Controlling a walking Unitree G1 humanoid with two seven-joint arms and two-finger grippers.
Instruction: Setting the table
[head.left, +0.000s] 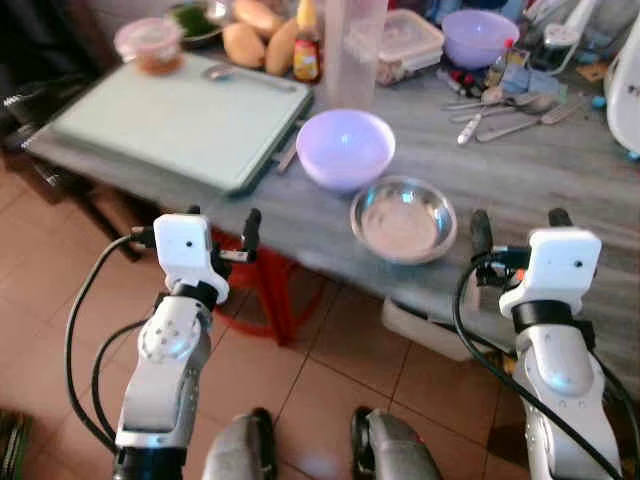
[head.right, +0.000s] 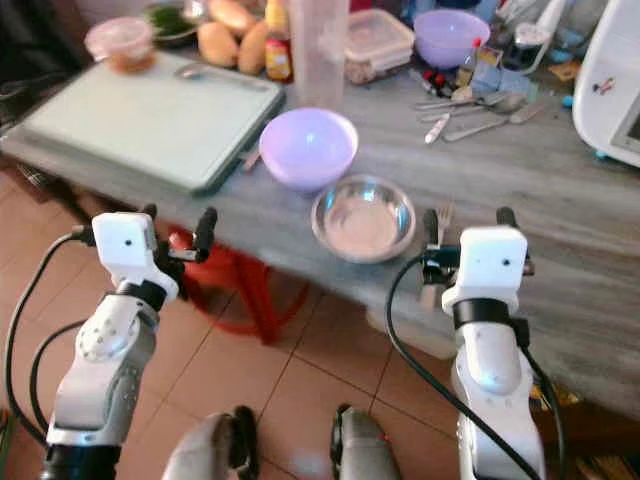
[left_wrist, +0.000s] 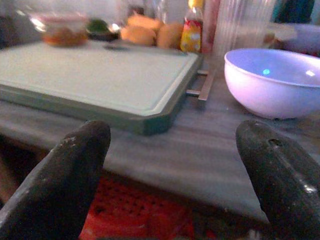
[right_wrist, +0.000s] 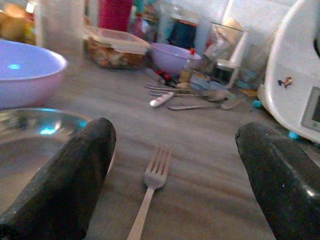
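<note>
currently logged, grey wood-grain bench (head.left: 520, 190): steel bowl (head.left: 404, 219) near front edge, w/ lilac bowl (head.left: 346, 148) just beside it toward the back-left. pale green cutting board (head.left: 180, 120) to the left of the bowls, a spoon (head.left: 245, 75) lying on its far edge. fork (right_wrist: 150, 192) flat on bench just right of steel bowl, tines pointing away from the robot. loose cutlery (head.left: 505, 108) further back on the right, small purple bowl (head.left: 478, 36) and lidded food box (head.left: 408, 44) behind it; sauce bottle (head.left: 307, 52) and clear tall container (head.left: 355, 50) at back centre. white appliance (head.right: 612, 80) at far right. left gripper (head.left: 222, 228): off the bench edge, below the board's corner, fingers (left_wrist: 60, 185) spread wide, holding nothing. right gripper (head.right: 468, 226): over front edge, fingers (right_wrist: 65, 180) wide apart, well above the fork handle w/o touching it. red stool (head.left: 265, 285) under bench, tiled floor (head.left: 330, 370) below.
</note>
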